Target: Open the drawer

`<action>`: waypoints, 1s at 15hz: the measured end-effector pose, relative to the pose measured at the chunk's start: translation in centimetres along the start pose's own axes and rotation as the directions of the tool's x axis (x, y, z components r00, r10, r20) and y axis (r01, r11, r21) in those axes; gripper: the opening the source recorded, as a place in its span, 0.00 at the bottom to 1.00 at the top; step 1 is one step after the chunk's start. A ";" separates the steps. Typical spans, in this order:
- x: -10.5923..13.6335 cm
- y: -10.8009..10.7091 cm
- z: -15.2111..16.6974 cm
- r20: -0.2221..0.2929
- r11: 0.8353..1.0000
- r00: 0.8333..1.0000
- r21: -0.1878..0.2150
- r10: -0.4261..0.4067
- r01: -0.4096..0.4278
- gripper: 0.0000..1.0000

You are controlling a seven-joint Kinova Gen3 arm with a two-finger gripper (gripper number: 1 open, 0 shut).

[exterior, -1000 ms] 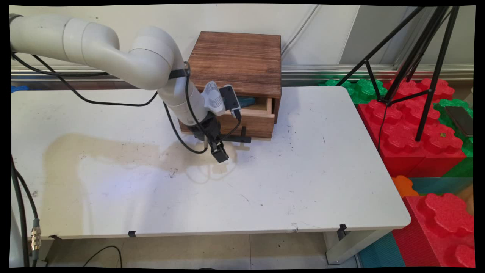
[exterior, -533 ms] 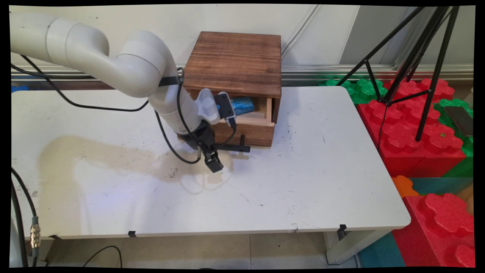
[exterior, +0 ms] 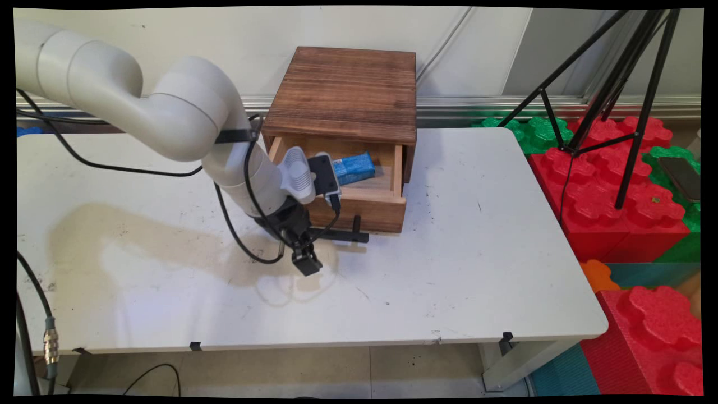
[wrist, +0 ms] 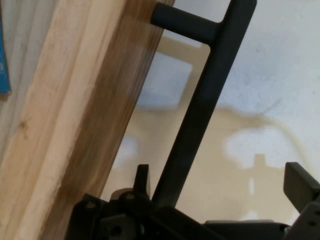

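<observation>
Main view: one wooden box (exterior: pixel 348 95) stands at the back of the white counter (exterior: pixel 477 264), its single drawer (exterior: pixel 367 199) pulled partway out, with one blue packet (exterior: pixel 353 168) lying inside. One black bar handle (exterior: pixel 345 235) juts from the drawer front. The arm's wrist hides the drawer's left part. A black tripod (exterior: pixel 611 84) and red and green foam blocks (exterior: pixel 617 207) stand to the right, off the counter. The gripper (exterior: pixel 304 259) hangs low at the handle's left end. Hand view: the handle (wrist: pixel 200 115) runs between the fingers (wrist: pixel 300 182), which are spread wide around it, one finger apart from the bar; contact at the other cannot be told.
</observation>
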 end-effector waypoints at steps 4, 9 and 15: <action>-0.7 1.6 -0.6 0.003 1.000 1.000 -0.014 0.015 -0.015 1.00; -1.4 3.5 -1.4 0.006 0.999 0.999 -0.034 0.033 -0.032 1.00; -2.1 5.5 -2.3 0.006 0.997 0.999 -0.055 0.051 -0.050 1.00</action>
